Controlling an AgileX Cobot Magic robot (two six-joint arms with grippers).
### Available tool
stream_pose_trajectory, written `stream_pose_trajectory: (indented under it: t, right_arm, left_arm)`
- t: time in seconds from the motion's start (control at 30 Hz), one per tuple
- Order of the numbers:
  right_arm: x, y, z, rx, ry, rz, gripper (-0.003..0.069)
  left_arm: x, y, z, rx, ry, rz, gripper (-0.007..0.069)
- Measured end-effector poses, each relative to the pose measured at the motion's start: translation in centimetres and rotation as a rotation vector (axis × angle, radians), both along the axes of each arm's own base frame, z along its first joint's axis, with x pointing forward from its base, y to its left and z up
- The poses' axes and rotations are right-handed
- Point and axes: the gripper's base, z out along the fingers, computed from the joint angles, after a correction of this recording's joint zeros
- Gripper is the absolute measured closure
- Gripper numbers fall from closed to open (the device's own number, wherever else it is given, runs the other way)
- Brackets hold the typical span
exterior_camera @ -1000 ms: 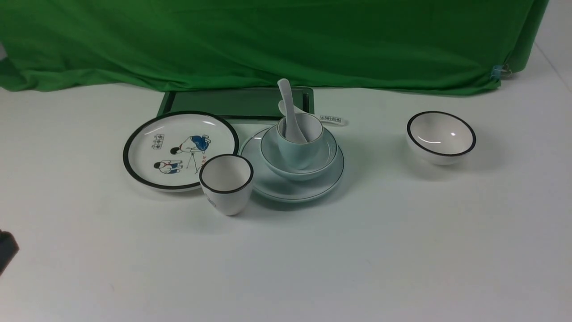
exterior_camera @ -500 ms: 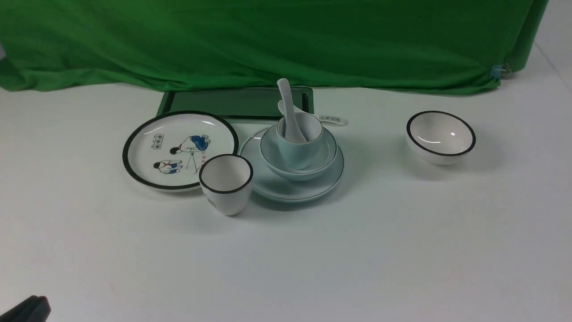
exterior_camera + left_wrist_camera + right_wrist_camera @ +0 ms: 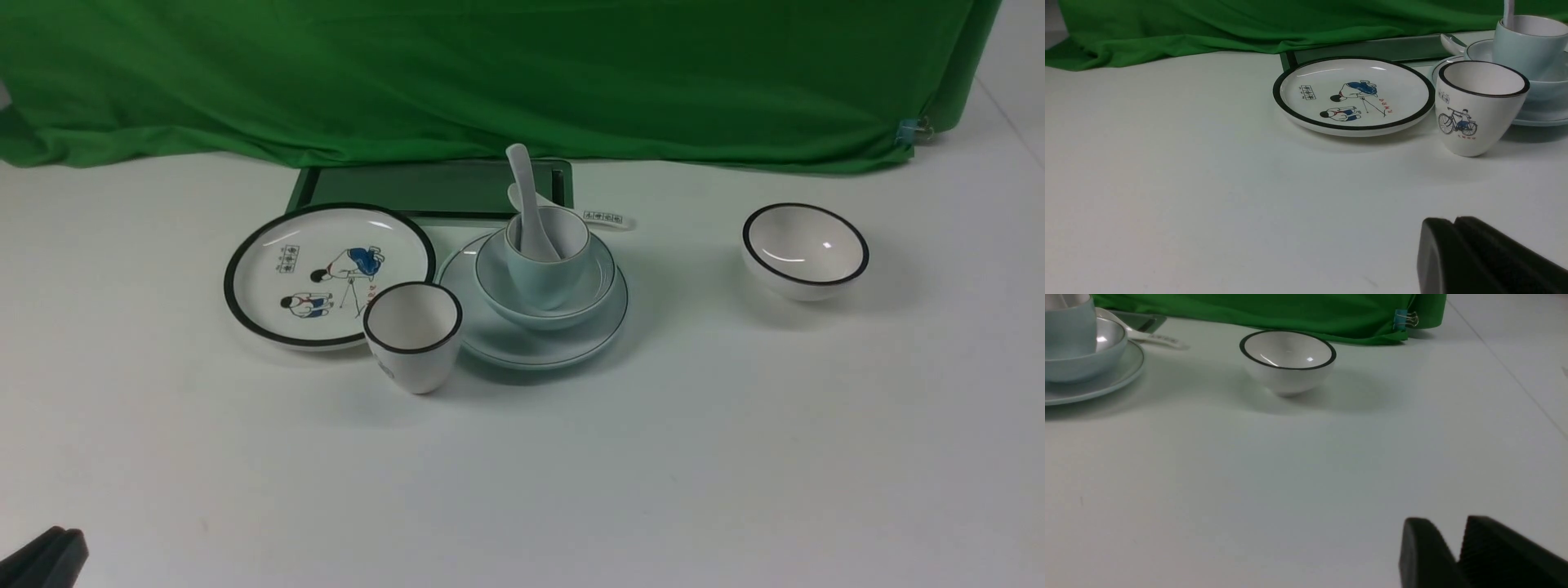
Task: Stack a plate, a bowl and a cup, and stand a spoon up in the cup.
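The pale blue plate (image 3: 531,349) sits at the table's middle. The pale blue bowl (image 3: 496,286) stands on it, the pale blue cup (image 3: 545,282) stands in the bowl, and the plain spoon (image 3: 526,196) stands in the cup, handle up. My left gripper (image 3: 51,557) is shut and empty at the near left corner, far from the stack; its jaws also show in the left wrist view (image 3: 1453,221). My right gripper (image 3: 1449,519) is empty, with a narrow gap between its tips, low over bare table. It is out of the front view.
A black-rimmed cartoon plate (image 3: 326,273) and a black-rimmed white cup (image 3: 412,347) sit just left of the stack. A spoon with printed marks (image 3: 604,217) lies behind it. A dark green tray (image 3: 424,188) lies at the back. A black-rimmed white bowl (image 3: 804,257) stands at the right.
My left gripper has drawn back from the left edge down to the near left corner. The stack and the other dishes have not moved.
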Motion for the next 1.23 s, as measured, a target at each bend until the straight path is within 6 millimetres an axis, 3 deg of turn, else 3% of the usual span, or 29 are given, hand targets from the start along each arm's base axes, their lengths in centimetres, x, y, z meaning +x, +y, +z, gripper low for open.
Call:
stream_pose_trajectory:
  t: [1.23]
  right_arm:
    - [0.0, 0.0, 0.0, 0.0, 0.0, 0.0, 0.042]
  left_arm:
    - [0.01, 0.1, 0.0, 0.034, -0.003, 0.007, 0.0653]
